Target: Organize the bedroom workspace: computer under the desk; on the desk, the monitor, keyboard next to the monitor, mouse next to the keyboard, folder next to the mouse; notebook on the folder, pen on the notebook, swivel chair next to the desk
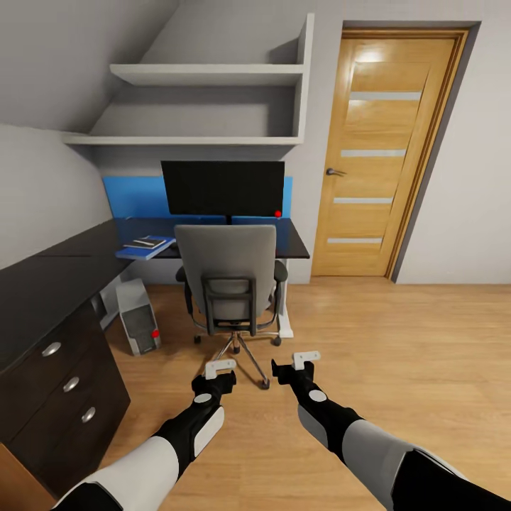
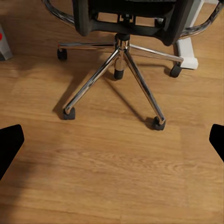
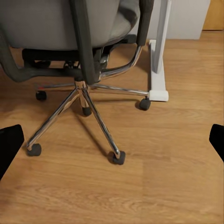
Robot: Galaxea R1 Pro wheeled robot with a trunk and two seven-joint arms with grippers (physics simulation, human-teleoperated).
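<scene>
The left end effector (image 1: 220, 367) and the right end effector (image 1: 306, 359) both hang low over the wood floor (image 1: 397, 355), side by side, holding nothing. In each wrist view the dark fingertips sit far apart at the two edges, so both are wide open. Just ahead of them stands the swivel chair (image 1: 228, 273), with its grey back facing the robot and its shiny star base (image 2: 116, 70) on the floor. The chair is pushed up close to the desk (image 1: 42, 284), near one white desk leg (image 3: 158, 65). On the black desk top behind the chair stands the monitor (image 1: 223, 187), with a blue panel (image 1: 131, 195) on the wall behind it. To the left of the monitor lies the blue folder (image 1: 142, 249) on the desk, with a dark notebook (image 1: 150, 241) on top; I cannot tell if a pen is there. The computer (image 1: 138, 316) stands on the floor under the desk, left of the chair. A wooden door (image 1: 383, 156) is at the right.
</scene>
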